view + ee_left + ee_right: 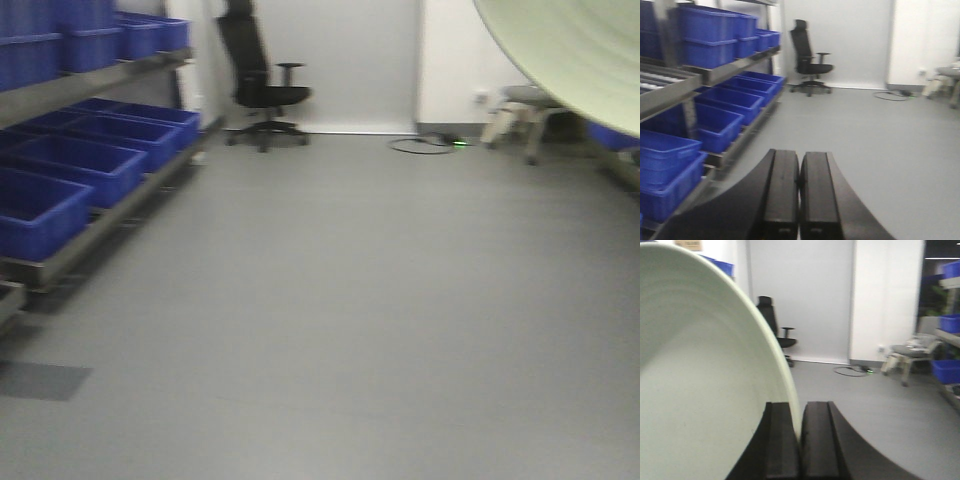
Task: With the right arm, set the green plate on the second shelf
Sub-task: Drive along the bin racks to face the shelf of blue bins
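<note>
Most of the green plate (700, 390) out of frame

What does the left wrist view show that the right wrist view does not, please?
Only the left wrist view: the left pincer, shut on nothing, and the long rack at its left with rows of blue bins.

Only the right wrist view: the green plate, on edge, its rim clamped in the right pincer and filling the left of the picture.

Both: the black office chair against the white wall, the grey floor, and at least some blue bins.
</note>
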Controlling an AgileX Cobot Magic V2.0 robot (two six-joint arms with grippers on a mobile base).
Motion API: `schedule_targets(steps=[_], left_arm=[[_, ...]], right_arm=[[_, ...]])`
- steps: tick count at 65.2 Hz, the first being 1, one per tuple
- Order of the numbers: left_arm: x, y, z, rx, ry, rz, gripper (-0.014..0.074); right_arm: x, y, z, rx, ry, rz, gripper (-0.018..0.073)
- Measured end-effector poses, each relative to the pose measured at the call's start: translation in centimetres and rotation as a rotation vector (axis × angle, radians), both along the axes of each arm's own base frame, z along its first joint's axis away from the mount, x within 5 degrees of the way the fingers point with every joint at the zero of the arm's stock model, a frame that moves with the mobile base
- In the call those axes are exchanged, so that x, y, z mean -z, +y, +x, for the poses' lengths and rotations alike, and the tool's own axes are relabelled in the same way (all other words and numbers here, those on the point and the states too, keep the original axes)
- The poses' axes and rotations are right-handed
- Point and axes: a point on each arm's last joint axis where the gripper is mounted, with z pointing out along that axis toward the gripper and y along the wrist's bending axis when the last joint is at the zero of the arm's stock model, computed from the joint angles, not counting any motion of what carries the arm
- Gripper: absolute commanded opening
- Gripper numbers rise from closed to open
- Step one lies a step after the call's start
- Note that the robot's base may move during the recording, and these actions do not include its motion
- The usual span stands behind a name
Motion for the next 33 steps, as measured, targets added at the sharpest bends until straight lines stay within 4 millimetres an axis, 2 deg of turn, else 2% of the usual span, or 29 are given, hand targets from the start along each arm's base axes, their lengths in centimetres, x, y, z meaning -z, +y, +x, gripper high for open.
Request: schedule_targets(steps=[33], left_arm=[[0.0,0.0,0.0,0.0,0.0,0.0,0.013]], right_arm=[[0.0,0.0,0.0,0.0,0.0,0.0,0.0053]])
